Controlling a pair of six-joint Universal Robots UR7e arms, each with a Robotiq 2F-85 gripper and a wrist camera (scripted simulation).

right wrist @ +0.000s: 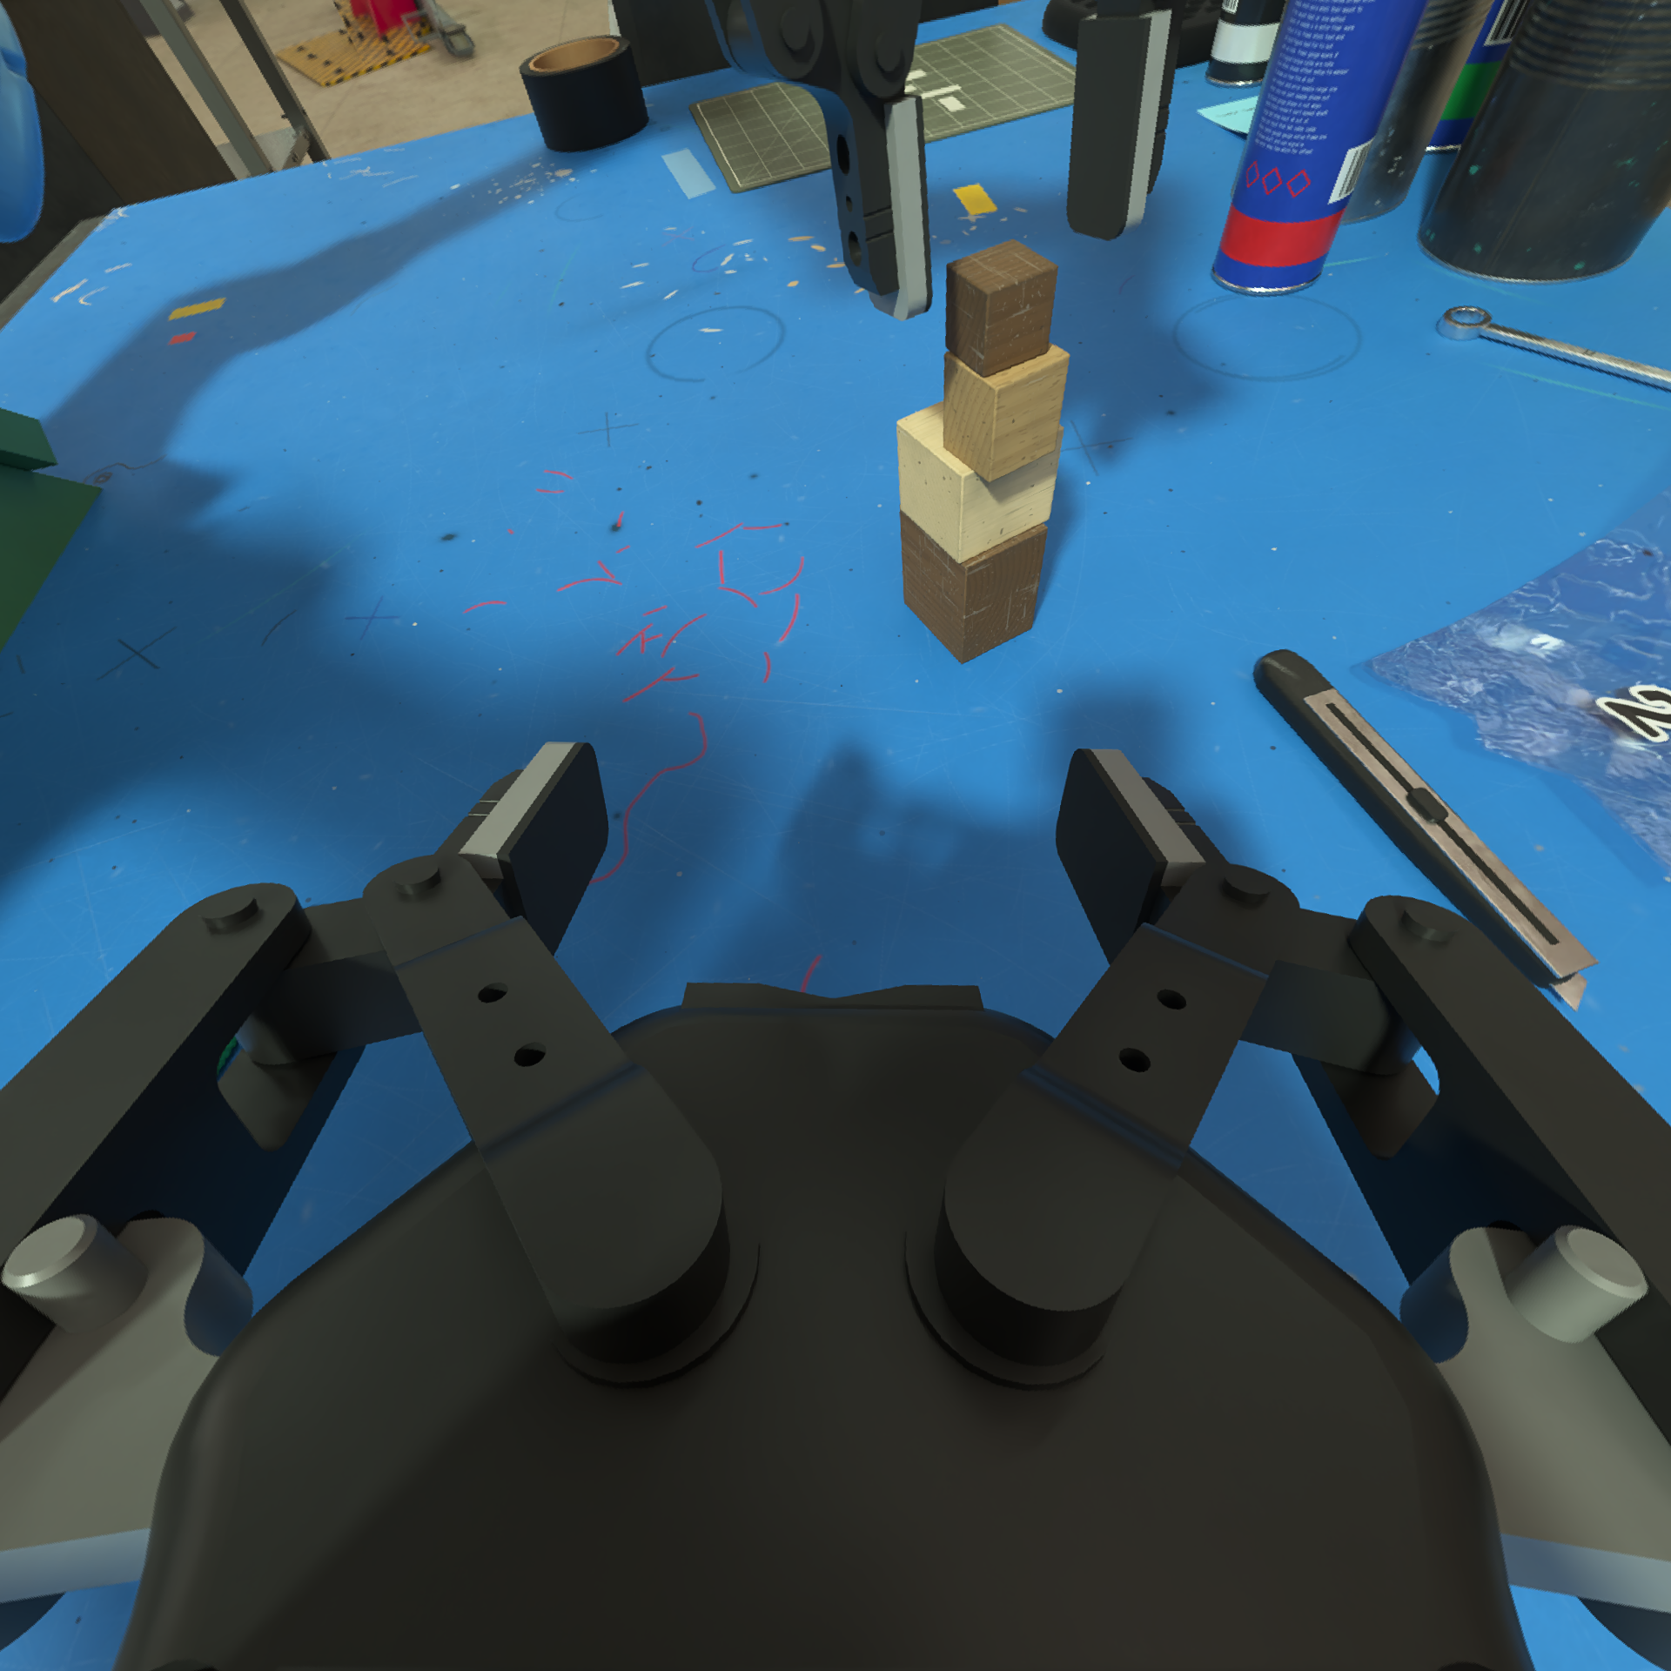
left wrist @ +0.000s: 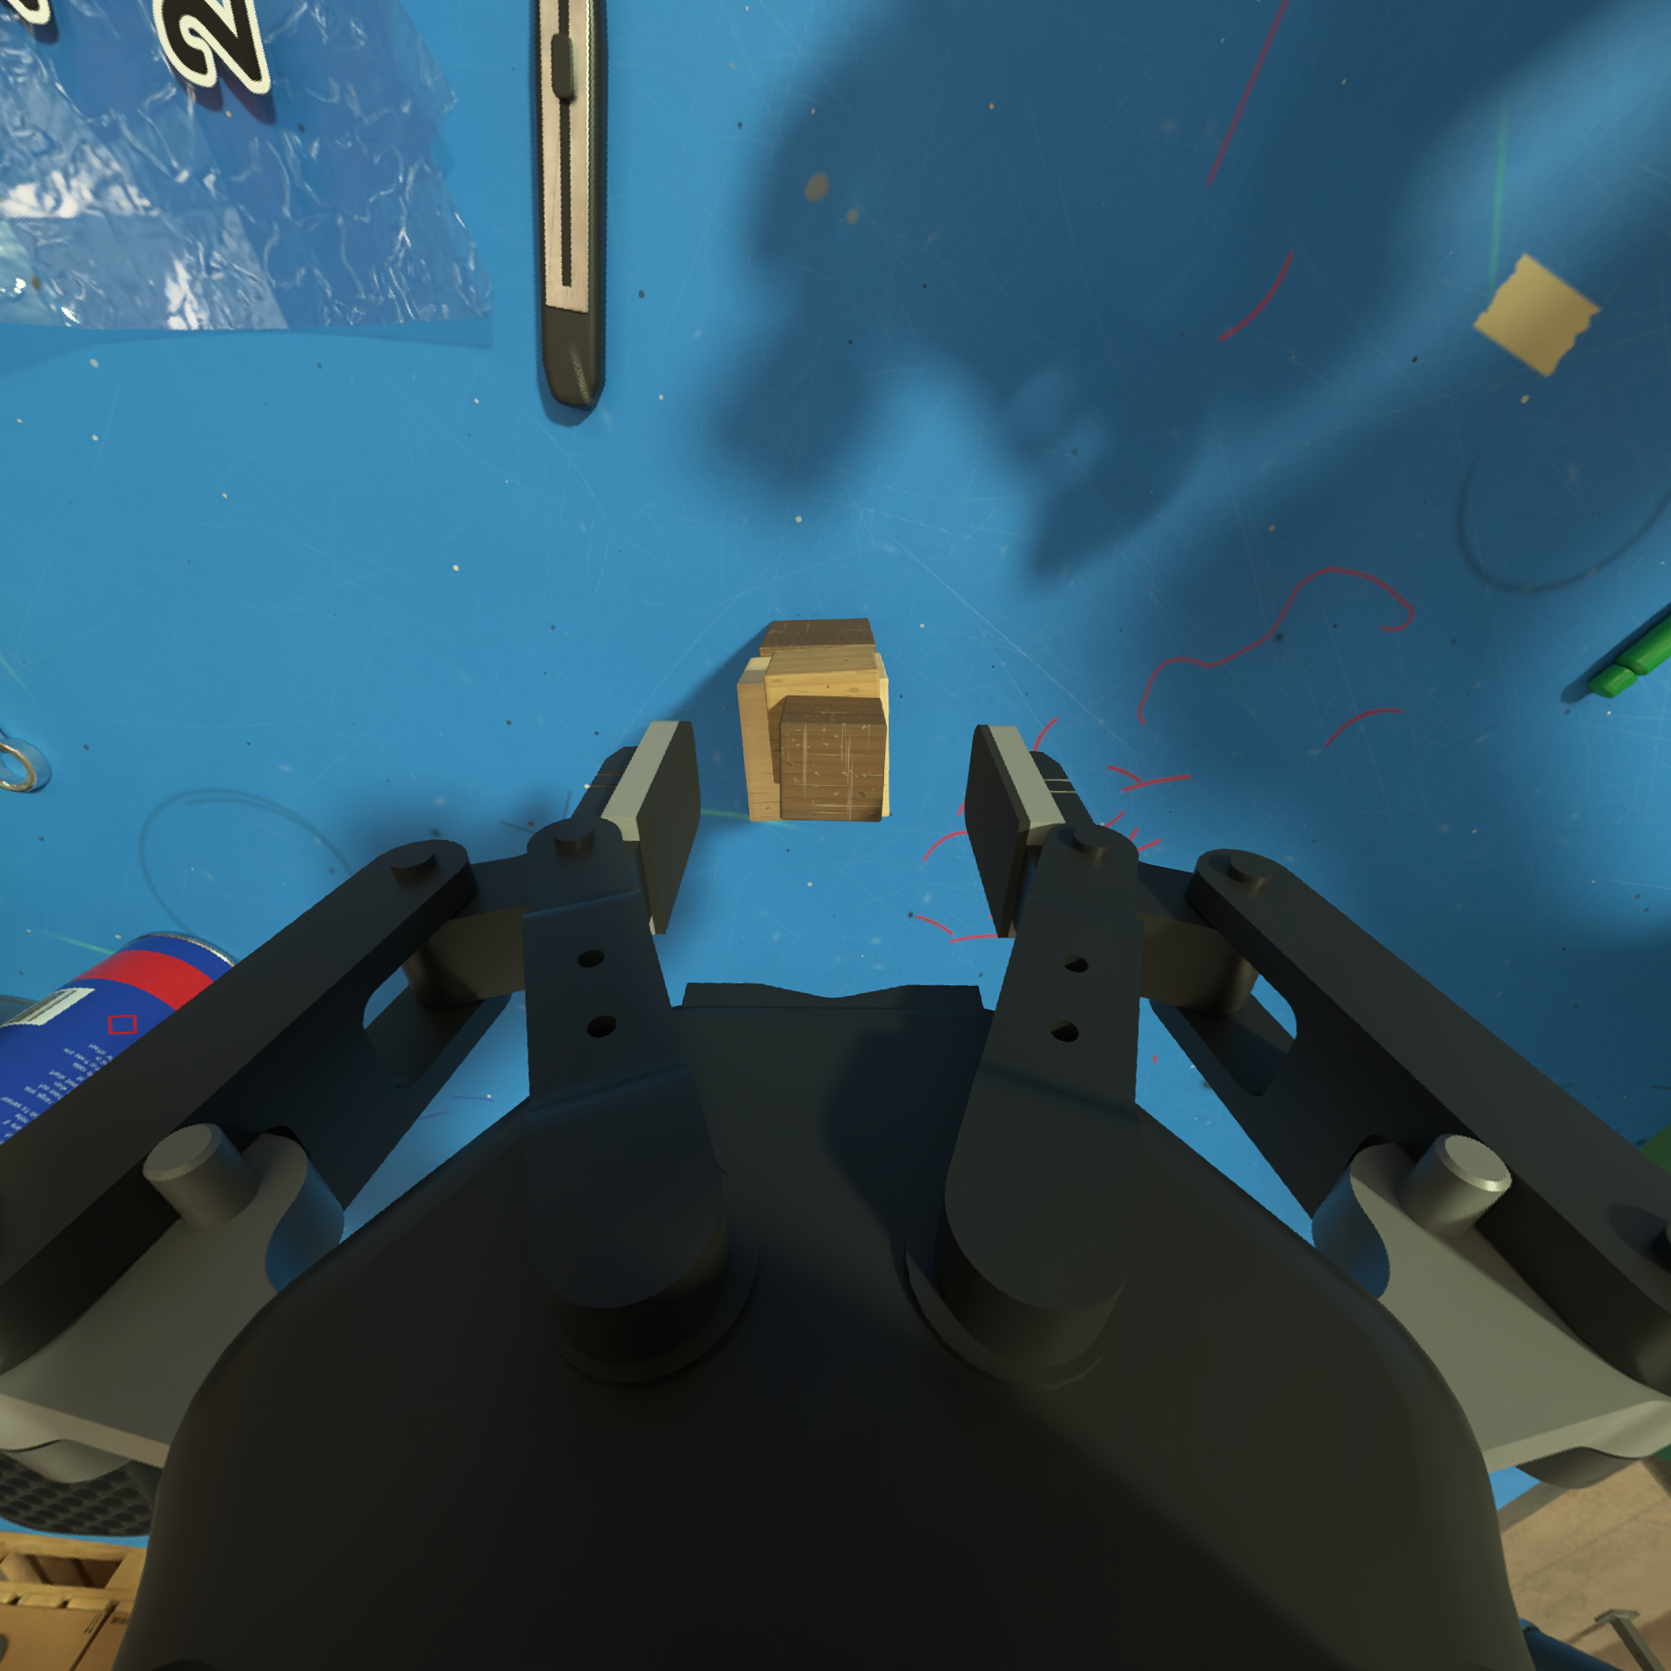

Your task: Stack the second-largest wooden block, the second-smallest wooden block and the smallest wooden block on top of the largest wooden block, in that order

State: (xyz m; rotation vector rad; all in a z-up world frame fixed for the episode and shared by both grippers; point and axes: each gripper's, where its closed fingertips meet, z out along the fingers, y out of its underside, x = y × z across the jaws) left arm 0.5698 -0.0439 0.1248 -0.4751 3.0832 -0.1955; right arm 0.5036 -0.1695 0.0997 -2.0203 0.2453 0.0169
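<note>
- Four wooden blocks stand in one tower out on the open middle of the blue bench (right wrist: pixel 380 425): the largest block (right wrist: pixel 972 588), dark brown, at the bottom, a pale block (right wrist: pixel 958 493) on it, a tan block (right wrist: pixel 1004 411) next, and the smallest block (right wrist: pixel 999 303), dark brown, on top.
- The tan block sits turned and shifted toward one side of the pale one, overhanging it a little.
- Two grippers: the left gripper (left wrist: pixel 832 805) hangs straight above the tower, fingers wide apart and empty, one on each side of the top block without touching it.
- The right gripper (right wrist: pixel 827 823) is near the bench edge, well apart from the tower, fingers spread wide, holding nothing.
- One utility knife (right wrist: pixel 1420 805) lies beside a crumpled plastic bag (right wrist: pixel 1555 651) toward the right edge.
- Toward the far edge stand one blue-and-red spray can (right wrist: pixel 1302 136), a dark can (right wrist: pixel 1555 136), one roll of black tape (right wrist: pixel 583 90) and a cutting mat (right wrist: pixel 787 136); one wrench (right wrist: pixel 1537 344) lies near the cans.
- Red thread scraps (right wrist: pixel 705 597) litter the bench between the right gripper and the tower.
</note>
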